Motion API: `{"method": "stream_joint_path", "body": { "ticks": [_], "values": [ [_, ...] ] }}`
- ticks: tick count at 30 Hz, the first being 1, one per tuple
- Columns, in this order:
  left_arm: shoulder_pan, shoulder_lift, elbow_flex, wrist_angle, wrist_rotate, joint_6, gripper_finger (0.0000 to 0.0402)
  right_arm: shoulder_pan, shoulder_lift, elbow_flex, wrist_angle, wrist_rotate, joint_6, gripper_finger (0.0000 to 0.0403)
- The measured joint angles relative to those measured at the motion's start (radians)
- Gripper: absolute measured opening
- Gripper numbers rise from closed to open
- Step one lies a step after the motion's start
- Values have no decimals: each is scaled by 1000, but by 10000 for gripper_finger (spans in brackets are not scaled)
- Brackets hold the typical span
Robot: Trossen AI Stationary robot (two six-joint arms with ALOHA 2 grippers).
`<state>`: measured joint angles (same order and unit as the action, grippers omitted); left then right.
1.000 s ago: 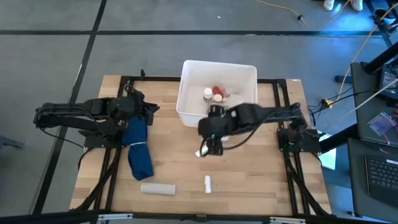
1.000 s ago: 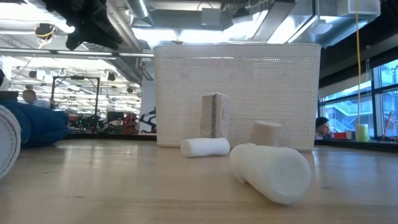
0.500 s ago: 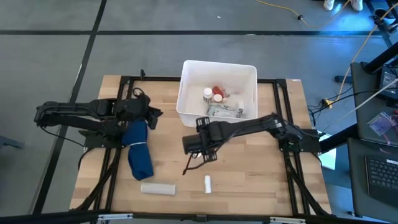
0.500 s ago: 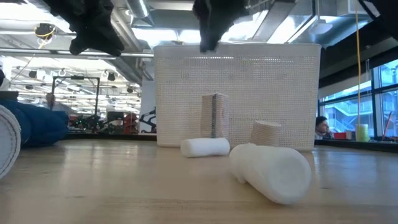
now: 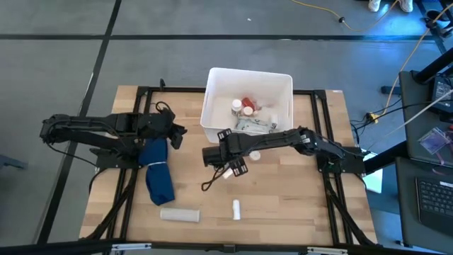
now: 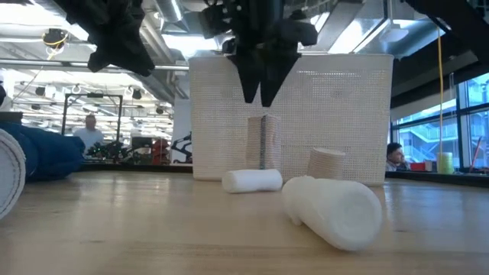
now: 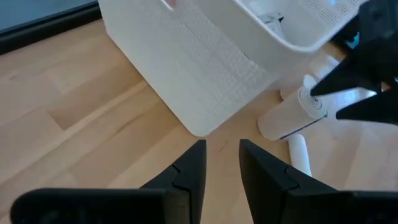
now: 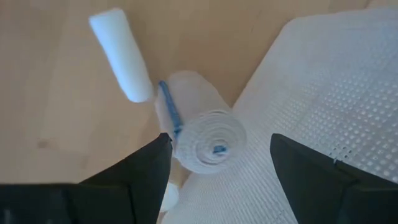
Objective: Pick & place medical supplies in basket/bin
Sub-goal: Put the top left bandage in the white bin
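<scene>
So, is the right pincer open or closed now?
Open. The right pincer shows its two dark fingers spread wide, above the gauze roll beside the basket.

Even overhead light falls on the tabletop [image 5: 283, 191], leaving only soft shadows beneath the arms. At table height, bright ceiling fixtures and windows silhouette the right pincer [image 6: 260, 98], while the nearest white roll [image 6: 336, 210] sits blurred.

White basket [image 5: 212, 99] holds bottles [image 5: 242, 107]; several white rolls [image 5: 180, 214] lie outside.
</scene>
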<state>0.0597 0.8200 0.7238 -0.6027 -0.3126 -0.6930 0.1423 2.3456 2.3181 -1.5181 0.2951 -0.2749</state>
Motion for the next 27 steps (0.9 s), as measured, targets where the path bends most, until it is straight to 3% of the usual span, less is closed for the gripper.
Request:
{"method": "stream_joint_path", "body": {
  "ticks": [8, 11, 17, 27],
  "values": [
    [0, 17, 0, -1, 0, 0, 90, -23, 25, 3, -24, 22, -25, 272],
    [0, 21, 0, -1, 0, 0, 90, -25, 27, -2, -29, -39, -34, 272],
    [0, 21, 0, 0, 0, 0, 90, -21, 28, 0, -56, -15, -49, 272],
    [0, 20, 0, 0, -2, 0, 90, -12, 35, -2, -36, -81, -49, 270]
  ]
}}
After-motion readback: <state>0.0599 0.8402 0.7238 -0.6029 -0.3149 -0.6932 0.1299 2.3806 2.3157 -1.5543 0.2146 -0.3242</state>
